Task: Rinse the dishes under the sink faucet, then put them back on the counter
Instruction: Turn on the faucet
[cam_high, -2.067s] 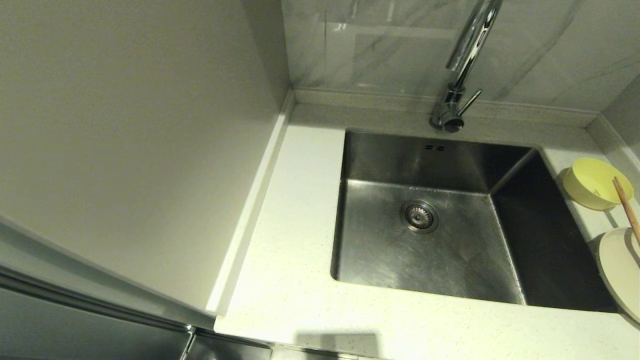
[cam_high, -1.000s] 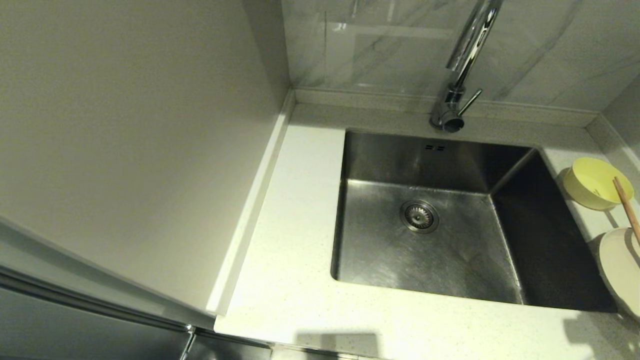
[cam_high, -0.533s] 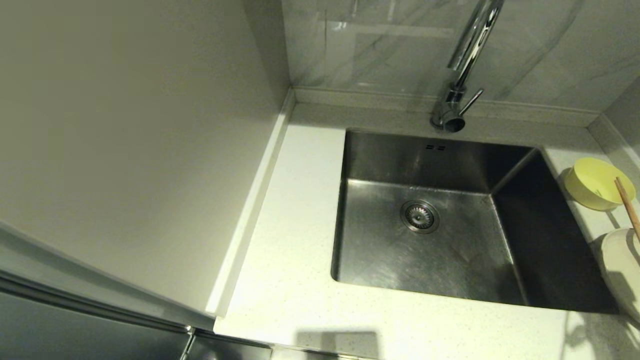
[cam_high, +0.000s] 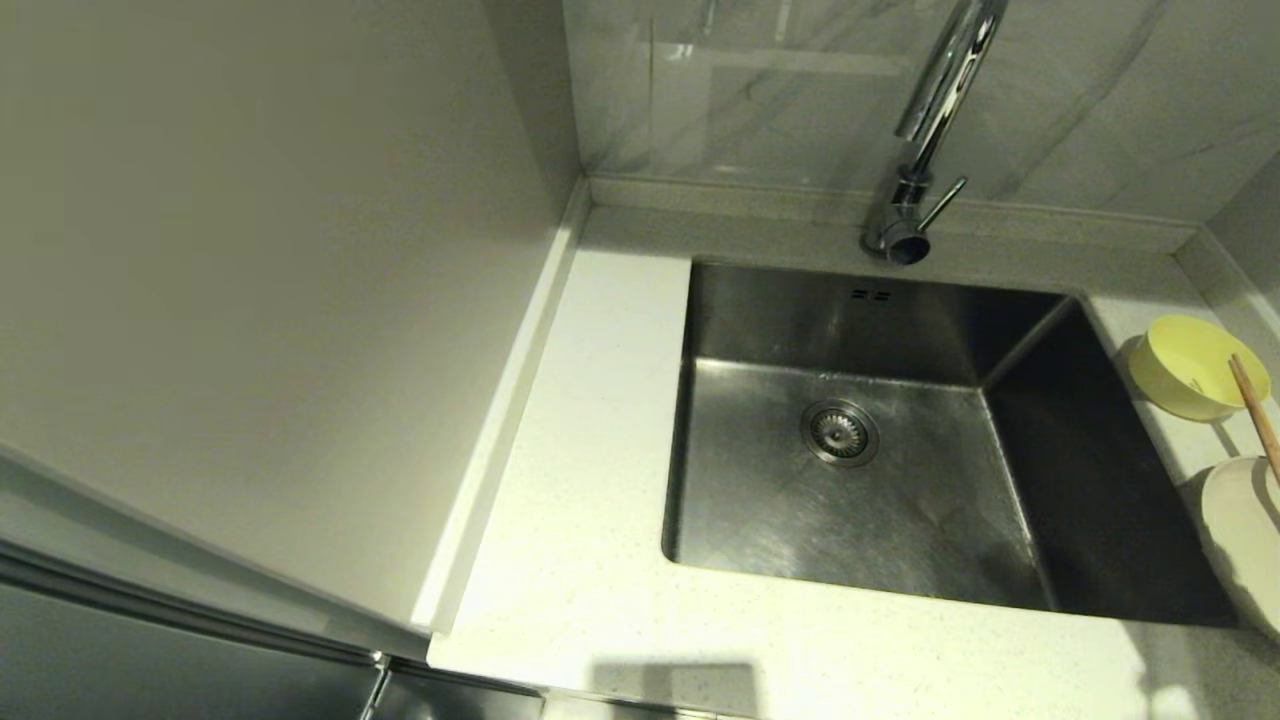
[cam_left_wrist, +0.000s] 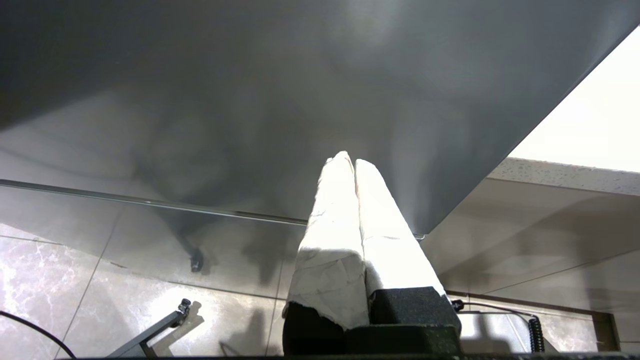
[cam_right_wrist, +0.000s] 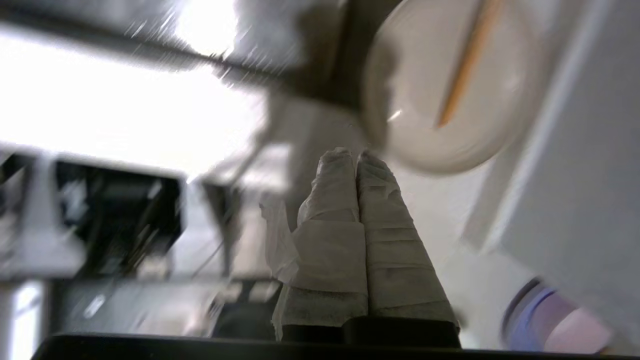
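From your head view, the sink (cam_high: 860, 440) sits centre in the tabletop (cam_high: 580, 560), faucet (cam_high: 925, 130) at twelve o'clock. At three o'clock: bowl (cam_high: 1190, 378), plate (cam_high: 1245, 540), chopsticks (cam_high: 1256, 415). Left wrist view: your left gripper (cam_left_wrist: 354, 162) hangs higher than the tabletop, jaws pressed together, empty. Right wrist view: right gripper (cam_right_wrist: 356, 156), jaws closed on nothing, plate (cam_right_wrist: 440, 85) and chopsticks (cam_right_wrist: 465, 65) beyond.
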